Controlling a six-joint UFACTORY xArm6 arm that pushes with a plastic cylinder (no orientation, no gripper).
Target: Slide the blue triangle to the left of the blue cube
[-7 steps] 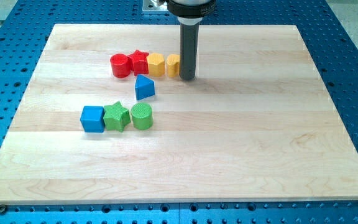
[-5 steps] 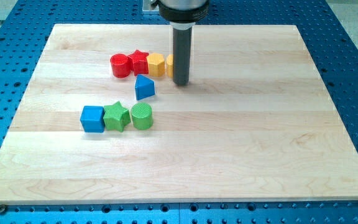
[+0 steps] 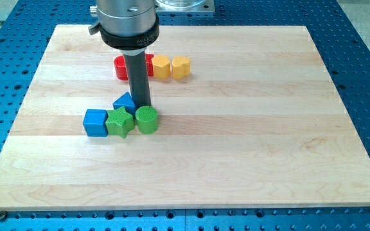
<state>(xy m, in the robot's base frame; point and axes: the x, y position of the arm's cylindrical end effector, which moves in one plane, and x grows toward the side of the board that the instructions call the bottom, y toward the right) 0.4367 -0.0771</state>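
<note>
Pushing blue triangle [image 3: 124, 102] down-left onto green star [image 3: 119, 120], my tip [image 3: 141, 106] moved

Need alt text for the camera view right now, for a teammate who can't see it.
My tip sits against the blue triangle's right side, just above a row of blue cube, green star and green cylinder on the wooden board.

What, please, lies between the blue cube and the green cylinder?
In the camera view, only the green star sits between the blue cube and the green cylinder.
</note>
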